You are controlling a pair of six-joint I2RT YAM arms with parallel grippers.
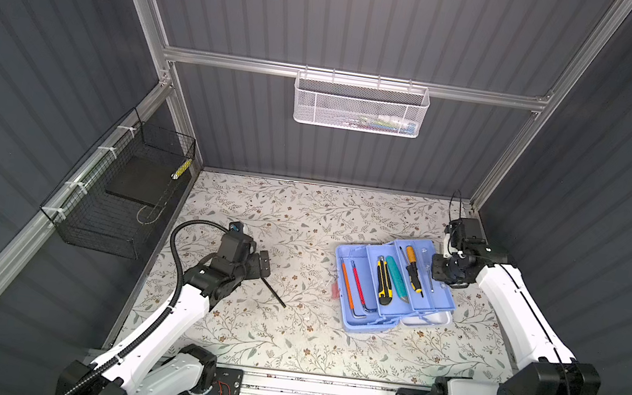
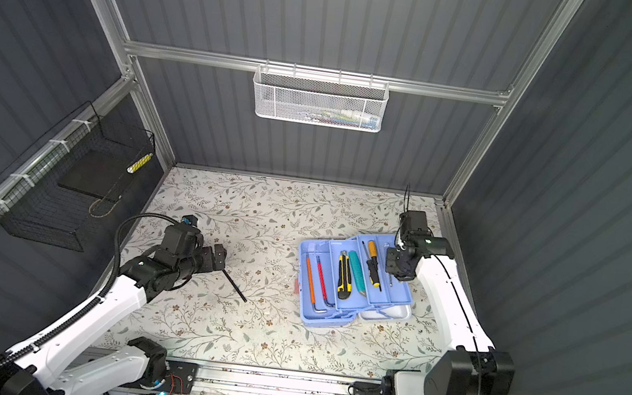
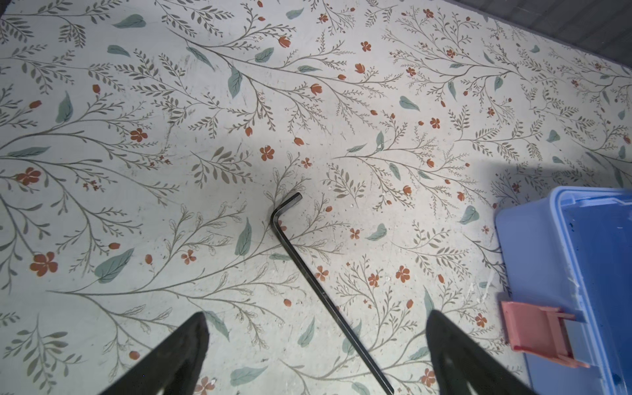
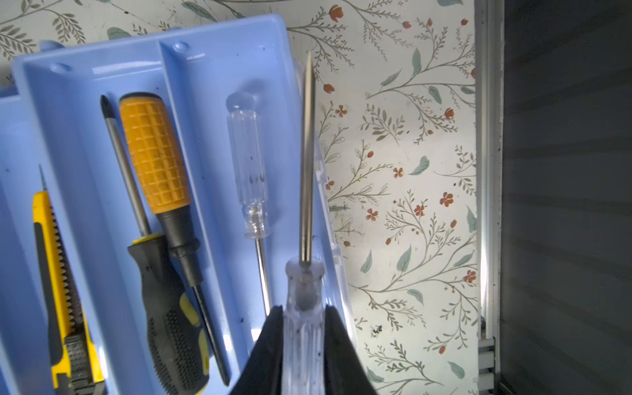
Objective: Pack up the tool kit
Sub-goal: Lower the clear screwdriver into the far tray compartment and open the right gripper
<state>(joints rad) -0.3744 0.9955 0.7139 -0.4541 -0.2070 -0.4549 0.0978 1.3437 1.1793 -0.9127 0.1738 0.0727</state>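
Note:
The tool kit stands open on the right of the table, its light-blue trays fanned out. They hold several tools, among them an orange-handled screwdriver, a clear-handled one and a yellow knife. My right gripper is shut on another clear-handled screwdriver, held over the outer edge of the rightmost tray. A black hex key lies flat on the table. My left gripper hangs open above its long arm, not touching it.
A white mesh basket hangs on the back wall. A black wire basket is fixed to the left wall. The kit's pink latch juts out toward the left arm. An aluminium rail and the dark wall lie just right of the kit.

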